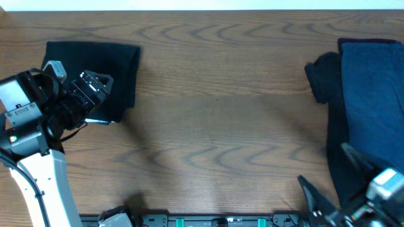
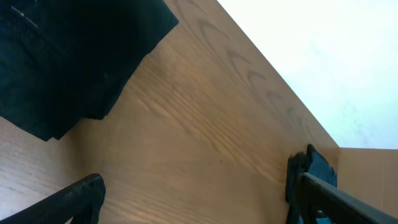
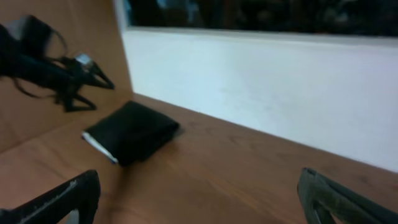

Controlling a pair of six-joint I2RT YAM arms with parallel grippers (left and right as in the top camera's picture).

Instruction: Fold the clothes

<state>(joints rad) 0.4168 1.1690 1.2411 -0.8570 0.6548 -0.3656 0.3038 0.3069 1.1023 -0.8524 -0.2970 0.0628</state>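
- Wood-grain worktop [image 1: 214,126], pale wall beyond.
- Folded black garment [image 1: 95,63] lies flat; left pincer [image 2: 193,196] at its near edge, spread wide, empty.
- Navy garment [image 1: 372,94] well right of it; right pincer [image 3: 199,199] likewise, gaping, empty.

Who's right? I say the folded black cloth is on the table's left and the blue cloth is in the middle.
No. The folded black cloth is on the left of the table, but the blue cloth lies at its right edge, not the middle. The overhead view shows it.
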